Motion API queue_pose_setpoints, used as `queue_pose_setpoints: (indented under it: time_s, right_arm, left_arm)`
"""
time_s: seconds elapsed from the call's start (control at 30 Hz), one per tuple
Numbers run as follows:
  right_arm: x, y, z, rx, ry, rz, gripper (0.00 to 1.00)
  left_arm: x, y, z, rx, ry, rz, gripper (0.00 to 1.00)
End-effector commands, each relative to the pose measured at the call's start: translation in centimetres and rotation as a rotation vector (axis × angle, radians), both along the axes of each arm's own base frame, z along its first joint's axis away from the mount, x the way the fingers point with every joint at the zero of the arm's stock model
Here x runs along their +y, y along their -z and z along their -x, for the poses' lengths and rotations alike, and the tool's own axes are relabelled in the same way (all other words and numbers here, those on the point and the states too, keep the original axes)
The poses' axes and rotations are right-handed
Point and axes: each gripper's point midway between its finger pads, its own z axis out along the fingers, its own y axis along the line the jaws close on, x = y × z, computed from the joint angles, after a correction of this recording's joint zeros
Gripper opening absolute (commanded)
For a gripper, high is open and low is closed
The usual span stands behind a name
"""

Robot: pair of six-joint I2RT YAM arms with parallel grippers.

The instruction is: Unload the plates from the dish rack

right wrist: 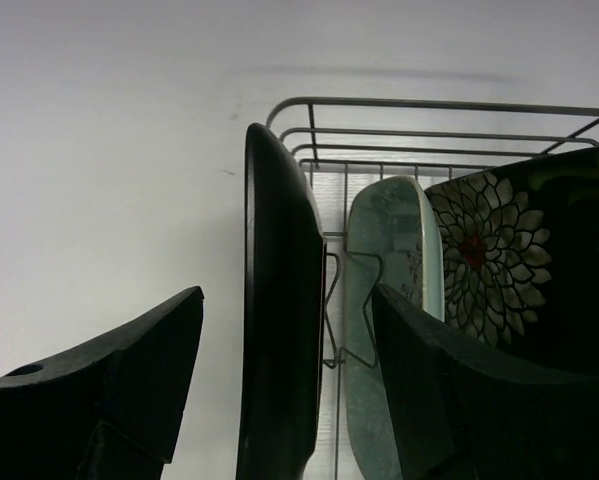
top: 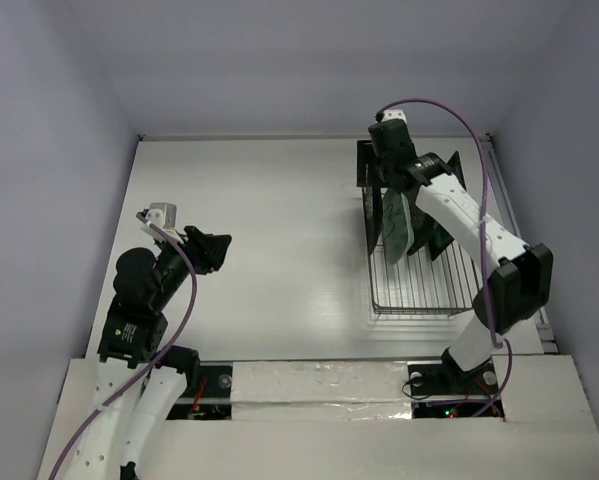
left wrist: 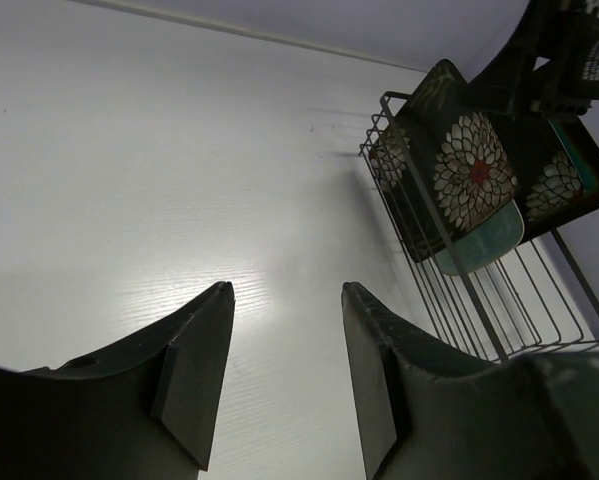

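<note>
The right gripper (right wrist: 287, 300) is held apart, astride the upright dark plate (right wrist: 279, 200), which is seen edge-on at the end of the dish rack (right wrist: 429, 103)'s row. The other plates (right wrist: 479, 250) are racked beyond. The left gripper (left wrist: 284, 295), also apart, is far from the rack.

We list: 1 flat white matte tabletop (top: 269, 220), soft glare patch nr centre; 3 plain pale lavender-grey walls (top: 39, 150) at L, back, R; white wrinkled strip (top: 309, 385) along near edge.

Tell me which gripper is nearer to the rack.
Right. The right gripper is at the rack, over a dark plate; the left gripper is far across the table.
</note>
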Motion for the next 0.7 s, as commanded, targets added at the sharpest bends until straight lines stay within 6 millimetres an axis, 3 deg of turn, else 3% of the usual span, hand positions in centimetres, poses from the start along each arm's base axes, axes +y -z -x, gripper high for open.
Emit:
queue_pose_setpoints:
  time_s: [0.0,0.3,0.47,0.63,0.67]
  right_arm:
    - [-0.9,-0.4,-0.3,0.009,0.044,0.112,0.73]
    - [-1.6,1.0,-0.8,0.058,0.105,0.26,0.52]
    - [0.0,0.7,-0.7,0.059,0.088,0.335,0.32]
    - [-0.3,0.9,-0.5,0.081,0.102,0.42,0.17]
    - [0.0,0.7,-0.5,0.078,0.101,0.431,0.1]
  left_arm:
    - [-0.1,-1.4,-0.1,-0.067,0.002,0.011,0.44]
    - [0.1,-1.8,0.1,-0.084,-0.006,0.017,0.47]
    - [0.0,-2.0,0.4,-0.094,-0.003,0.019,0.47]
    - [0.2,-2.3,0.6,-0.103,-0.012,0.02,0.47]
    - [0.2,-2.4,0.6,-0.104,-0.014,0.021,0.47]
